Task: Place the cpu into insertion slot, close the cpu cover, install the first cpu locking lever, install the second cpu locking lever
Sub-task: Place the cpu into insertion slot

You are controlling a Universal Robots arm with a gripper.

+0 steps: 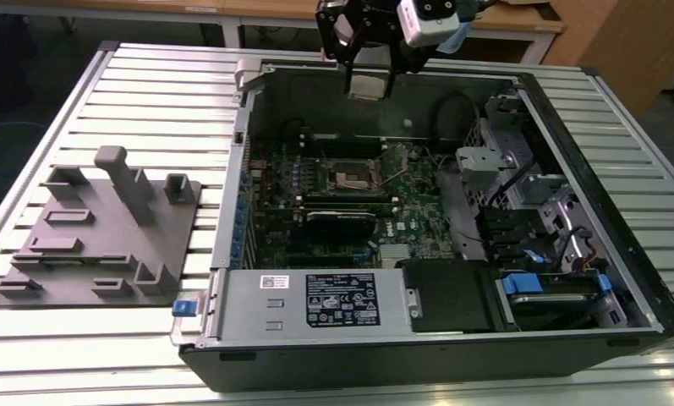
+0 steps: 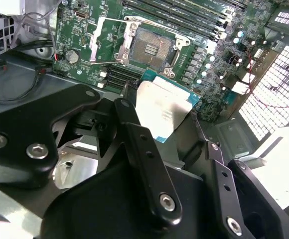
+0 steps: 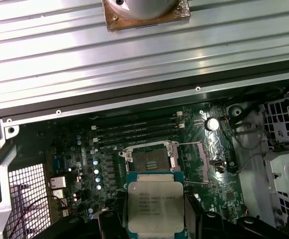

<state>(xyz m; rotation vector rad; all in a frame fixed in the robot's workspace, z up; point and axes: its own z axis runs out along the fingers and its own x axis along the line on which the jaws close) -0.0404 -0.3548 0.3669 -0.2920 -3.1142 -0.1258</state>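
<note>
Exterior view: gripper high over open computer case, fingers pinching cpu by its edges. First wrist view: cpu hangs well above empty insertion slot. Risk, judged: chip tilted or offset in grip lands askew, damaging insertion slot.

The exterior view looks down at a slant from high and well back. It takes in most of the slatted surface, the open computer case and the grey fixture plate at nine o'clock of the case. The claw hangs at the case's twelve o'clock. Both wrist views sit close behind the claw and look down past it and the cpu it clamps. The motherboard appears turned about half round between them. All three views share the open socket.
</note>
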